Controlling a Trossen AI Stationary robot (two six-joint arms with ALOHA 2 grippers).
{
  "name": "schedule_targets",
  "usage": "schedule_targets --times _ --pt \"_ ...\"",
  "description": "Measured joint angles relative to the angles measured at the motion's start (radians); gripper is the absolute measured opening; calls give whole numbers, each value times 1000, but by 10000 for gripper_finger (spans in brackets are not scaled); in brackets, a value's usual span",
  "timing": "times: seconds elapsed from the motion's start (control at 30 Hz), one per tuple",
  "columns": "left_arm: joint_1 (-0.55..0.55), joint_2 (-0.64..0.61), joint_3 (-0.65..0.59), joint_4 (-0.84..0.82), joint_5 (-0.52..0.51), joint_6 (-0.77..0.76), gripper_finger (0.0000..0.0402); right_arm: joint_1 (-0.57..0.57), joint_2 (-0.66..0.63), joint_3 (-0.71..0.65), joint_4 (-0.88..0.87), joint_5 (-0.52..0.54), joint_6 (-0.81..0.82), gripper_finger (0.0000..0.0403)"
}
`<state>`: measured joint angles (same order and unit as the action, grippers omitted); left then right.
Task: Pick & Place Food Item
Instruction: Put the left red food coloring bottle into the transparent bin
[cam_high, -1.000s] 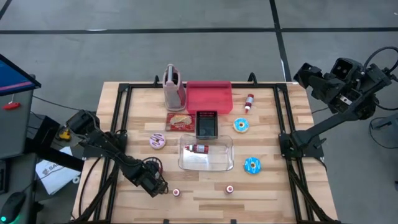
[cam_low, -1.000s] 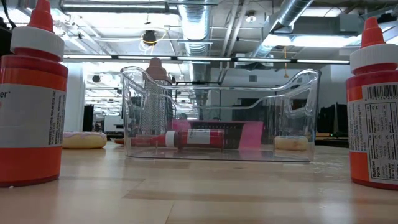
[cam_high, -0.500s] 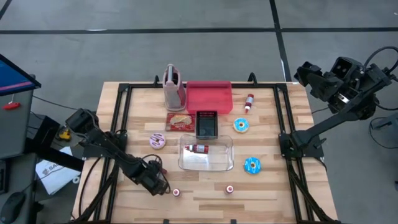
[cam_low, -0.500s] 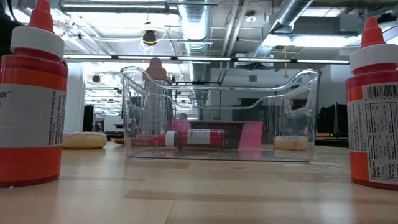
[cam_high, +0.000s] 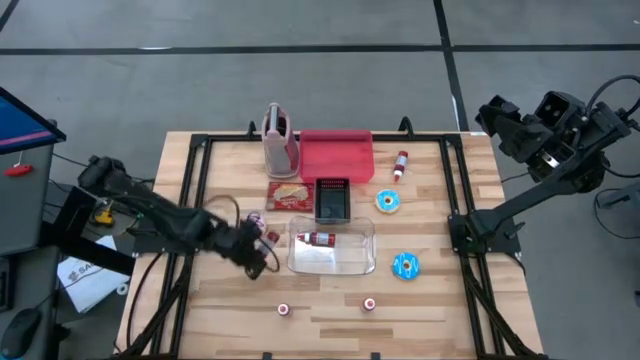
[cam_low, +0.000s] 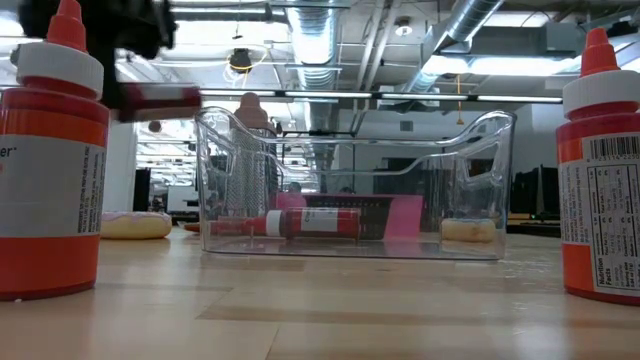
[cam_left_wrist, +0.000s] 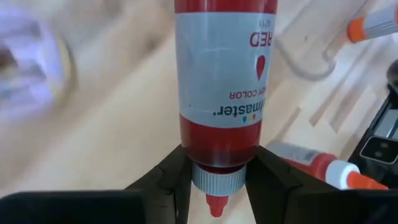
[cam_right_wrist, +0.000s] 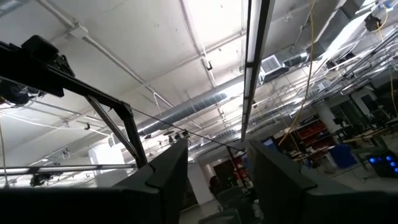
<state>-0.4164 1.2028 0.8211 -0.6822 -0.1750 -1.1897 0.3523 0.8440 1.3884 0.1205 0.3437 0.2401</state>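
Since a second ago my left gripper (cam_high: 262, 243) has swung up from six o'clock, pinching a red food-colouring bottle (cam_left_wrist: 219, 93) by its neck, just nine o'clock of the clear bin (cam_high: 332, 262). I'd clear the rim before releasing. Right gripper (cam_right_wrist: 214, 180) waits spread at two o'clock.
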Motion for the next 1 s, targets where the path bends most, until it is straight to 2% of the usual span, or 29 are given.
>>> schedule_targets --times 0.2,0.37,0.53,0.7,0.87,1.0 --pt "294 3 63 10 138 458 109 0 -12 0 3 -2 -19 159" --pt "471 137 220 -40 163 763 109 0 -20 0 4 -2 -39 159" --pt "521 317 427 -124 181 1001 109 0 -20 0 -7 -3 -47 159" --pt "546 457 621 -155 178 1086 109 0 -19 0 -16 -3 -53 159" --pt "547 554 733 -202 197 1141 109 0 -23 0 -17 -3 -57 159" --pt "529 625 763 -246 235 1163 109 0 -31 0 -16 -5 -57 159"
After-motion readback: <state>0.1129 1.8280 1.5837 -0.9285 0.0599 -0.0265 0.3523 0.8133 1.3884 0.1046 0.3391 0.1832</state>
